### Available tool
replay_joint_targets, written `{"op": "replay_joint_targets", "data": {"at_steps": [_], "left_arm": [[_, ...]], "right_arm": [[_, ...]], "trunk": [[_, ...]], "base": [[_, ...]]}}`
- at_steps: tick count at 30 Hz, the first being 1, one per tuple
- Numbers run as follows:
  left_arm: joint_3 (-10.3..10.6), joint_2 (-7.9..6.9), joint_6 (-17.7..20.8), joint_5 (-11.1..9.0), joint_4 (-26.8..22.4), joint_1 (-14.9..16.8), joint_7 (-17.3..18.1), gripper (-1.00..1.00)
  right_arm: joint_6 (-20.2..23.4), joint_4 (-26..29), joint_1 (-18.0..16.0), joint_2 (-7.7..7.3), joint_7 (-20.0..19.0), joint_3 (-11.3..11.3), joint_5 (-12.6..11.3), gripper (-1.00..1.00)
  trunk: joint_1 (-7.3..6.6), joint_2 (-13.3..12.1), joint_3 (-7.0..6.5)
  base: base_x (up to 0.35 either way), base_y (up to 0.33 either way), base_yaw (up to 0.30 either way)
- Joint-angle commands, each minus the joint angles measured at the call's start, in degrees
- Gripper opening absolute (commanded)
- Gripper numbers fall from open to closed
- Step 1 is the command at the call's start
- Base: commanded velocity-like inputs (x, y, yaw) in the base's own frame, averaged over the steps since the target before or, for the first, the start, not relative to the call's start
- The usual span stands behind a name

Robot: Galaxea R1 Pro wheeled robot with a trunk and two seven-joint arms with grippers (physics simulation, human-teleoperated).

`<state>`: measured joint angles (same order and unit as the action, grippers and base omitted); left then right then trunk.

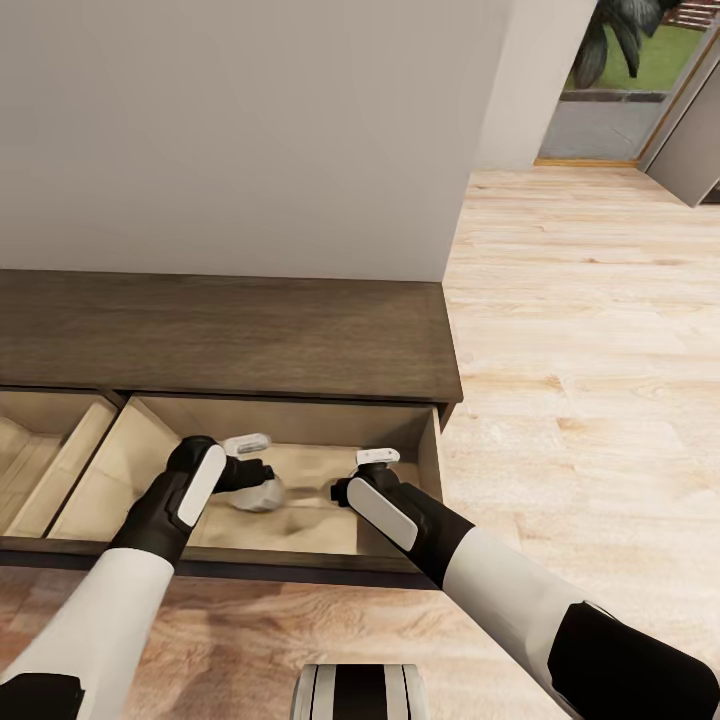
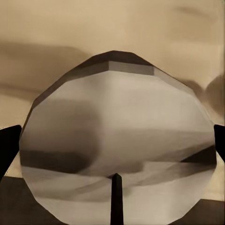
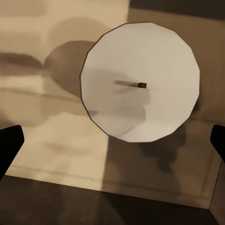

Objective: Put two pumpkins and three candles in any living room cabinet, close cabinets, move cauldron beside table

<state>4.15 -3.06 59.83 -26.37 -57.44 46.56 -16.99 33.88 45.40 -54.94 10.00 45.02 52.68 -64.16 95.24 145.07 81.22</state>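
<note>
- Head view: the cabinet (image 1: 230, 335) runs along the grey wall (image 1: 230, 130), its dark wood top bare, and two compartments stand open toward the robot, showing pale interiors.
- Both arms reach down into the right-hand compartment (image 1: 300, 480), which sits at about 6 o'clock in the picture; the left-hand compartment (image 1: 45, 455) lies at 8 o'clock.
- The left gripper (image 1: 252, 488) is at a candle (image 1: 258, 495), a pale grey stub resting on the compartment floor.
- In the left wrist view that candle (image 2: 119, 145) bulks large between the dark fingertips (image 2: 8, 145), one at 9 o'clock and one at 3 o'clock, with the wick at 6 o'clock. The tips sit at the candle's edges; I cannot tell whether they press on it.
- The right gripper (image 1: 345, 490) hangs just beside the candle, at its 3 o'clock in the head view.
- In the right wrist view a candle (image 3: 140, 79) with a short dark wick stands on the compartment floor, ahead of and apart from the fingertips (image 3: 9, 143), which are spread wide with nothing between them.
- Light wood floor (image 1: 590, 330) stretches away to 1 o'clock, toward a doorway (image 1: 610, 80) with greenery beyond.
</note>
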Motion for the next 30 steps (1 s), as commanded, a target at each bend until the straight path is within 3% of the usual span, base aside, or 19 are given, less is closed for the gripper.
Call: {"op": "replay_joint_targets", "data": {"at_steps": [1,4,6,12,30], "left_arm": [[0.18,-0.02,0.17,-0.29,-0.09,0.03,-0.54,1.0],[0.29,-0.07,0.17,-0.68,-0.24,0.03,2.14,1.0],[0.75,0.15,0.17,-0.44,0.22,0.03,6.41,1.0],[0.84,0.16,0.17,1.46,-0.21,0.03,6.43,1.0],[0.81,0.39,0.17,1.79,-2.3,0.03,5.71,1.0]], "right_arm": [[0.13,0.03,-0.07,0.0,0.42,0.14,-0.34,1.0],[0.13,0.03,-0.06,0.0,0.42,0.14,-0.35,1.0],[0.13,0.03,-0.06,0.0,0.42,0.14,-0.35,1.0],[0.13,0.03,-0.02,0.0,0.42,0.14,-0.36,1.0],[0.13,0.03,-0.03,0.0,0.42,0.14,-0.36,1.0]], "trunk": [[-0.01,0.02,0.04],[-0.01,0.02,0.04],[-0.01,0.02,0.04],[-0.01,0.02,0.04],[-0.01,0.02,0.04]], "base": [[0.0,0.0,0.0],[0.0,0.0,0.0],[0.0,0.0,0.0],[0.0,0.0,0.0],[0.0,0.0,0.0]]}}
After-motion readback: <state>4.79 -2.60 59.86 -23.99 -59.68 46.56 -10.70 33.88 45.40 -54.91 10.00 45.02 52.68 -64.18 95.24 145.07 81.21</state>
